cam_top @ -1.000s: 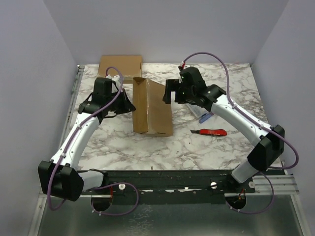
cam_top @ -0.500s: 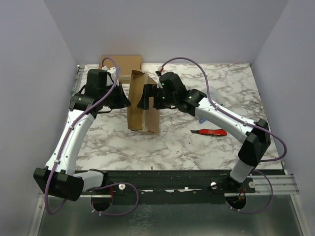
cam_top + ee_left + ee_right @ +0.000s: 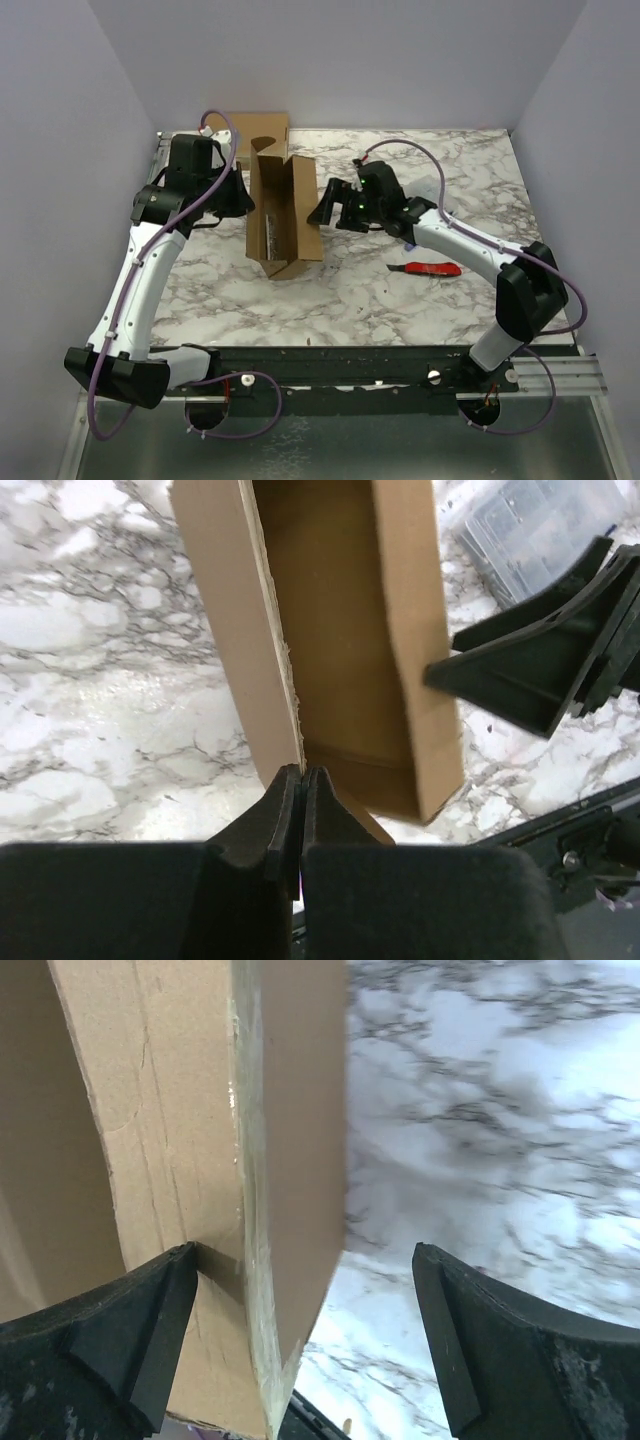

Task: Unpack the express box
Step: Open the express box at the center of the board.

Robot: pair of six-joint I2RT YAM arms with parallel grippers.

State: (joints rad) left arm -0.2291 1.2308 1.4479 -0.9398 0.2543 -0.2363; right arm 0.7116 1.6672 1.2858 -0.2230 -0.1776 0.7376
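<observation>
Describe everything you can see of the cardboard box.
The box is plain brown cardboard, long and narrow, its top open so a clear, whitish item inside shows. It stands on the marble table, left of centre, its length running from near to far. The left fingers are shut on the slightly ragged edge of its left wall. The right fingers stand open at its right wall, one tip touching the cardboard.

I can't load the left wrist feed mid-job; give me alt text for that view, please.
The left pincer is shut on one side wall of the open cardboard box, over the marble table. The right pincer reaches the opposite wall; a clear plastic case lies beyond.
</observation>
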